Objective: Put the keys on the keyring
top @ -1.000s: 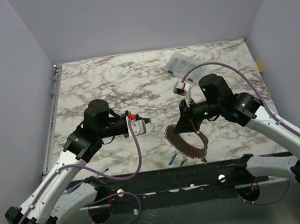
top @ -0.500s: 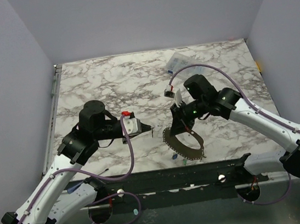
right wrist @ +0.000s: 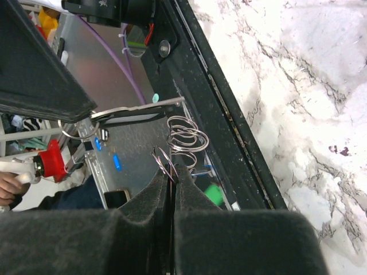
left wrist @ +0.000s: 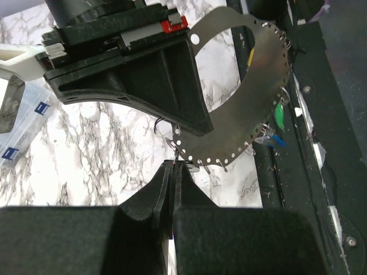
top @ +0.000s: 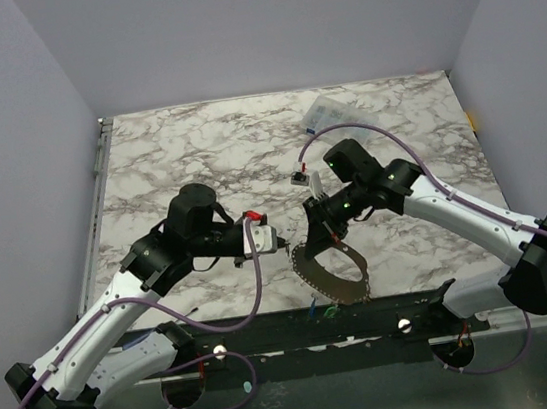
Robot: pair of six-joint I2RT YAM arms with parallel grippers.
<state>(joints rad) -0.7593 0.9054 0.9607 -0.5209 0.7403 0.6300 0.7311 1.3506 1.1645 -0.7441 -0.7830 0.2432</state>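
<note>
The keyring, a large thin grey metal hoop (left wrist: 264,80) with holes round its rim, hangs tilted above the near edge of the white marbled tabletop (top: 195,144). Small green and blue keys (left wrist: 278,114) dangle from its near side. The left hand (left wrist: 173,167) is pinched shut, tips at the rim. The right hand (right wrist: 172,171), clamped closed, holds the hoop up by its far side. A clear plastic box (top: 327,114) lies far back.

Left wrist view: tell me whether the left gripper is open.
No, the left gripper is shut, its jaws pressed together right beside the perforated edge of the keyring.
</note>
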